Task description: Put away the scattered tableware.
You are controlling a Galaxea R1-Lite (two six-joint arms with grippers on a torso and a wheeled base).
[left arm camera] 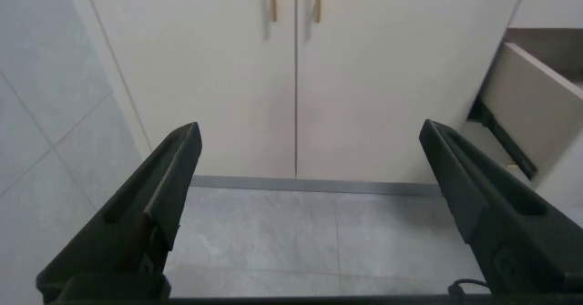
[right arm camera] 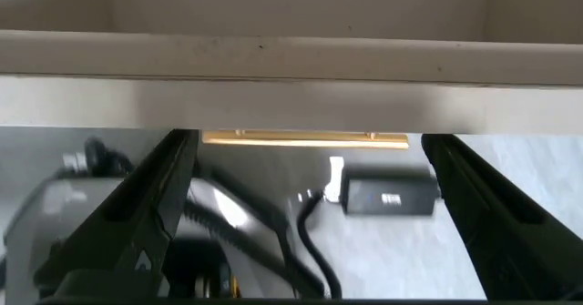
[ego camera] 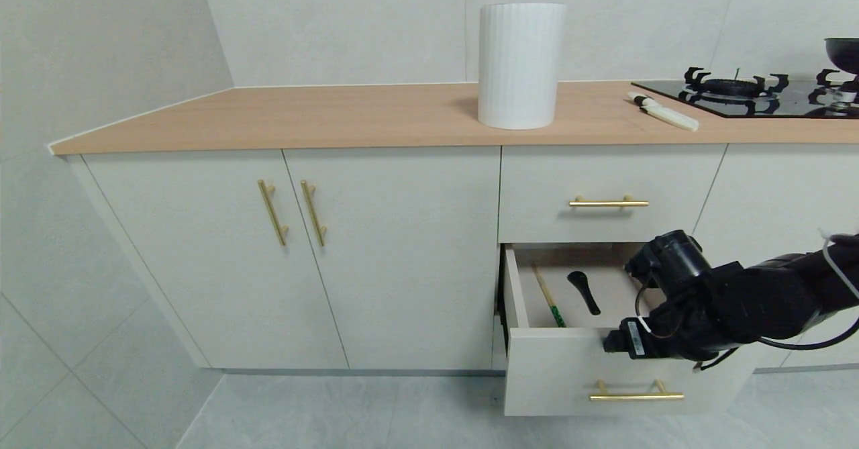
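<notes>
Counter (ego camera: 335, 117) spans the head view, wood-topped, over two pale doors (ego camera: 295, 261) with brass pulls. Right of the doors, the lower drawer (ego camera: 570, 368) stands pulled out below a shut one. Head view alone gives the counter's load: white ribbed canister (ego camera: 520, 66) upright near the middle, black hob (ego camera: 751, 96) at the far right, and a pale knife (ego camera: 664, 112) lying flat between them, nearer the hob and clear of the canister. It also looks down into the open drawer: chopsticks (ego camera: 549, 298) with green ends lie along the left side, and a black spoon (ego camera: 584, 292) lies just beside them, apart, bowl toward the back. Right arm (ego camera: 772, 301) reaches in from the right, over the drawer's front right corner. Right wrist view adds the near detail: the drawer front's top edge runs straight across, with the brass handle (right arm camera: 305, 139) just past it. Right claw (right arm camera: 310, 214) is spread wide, nothing between the fingers; contact with the drawer front can't be made out. Left wrist view looks low at the doors, the grey floor (left arm camera: 301, 241) and the drawer's side. Left claw (left arm camera: 310, 214) is spread wide too, holding nothing, clear of the doors.
</notes>
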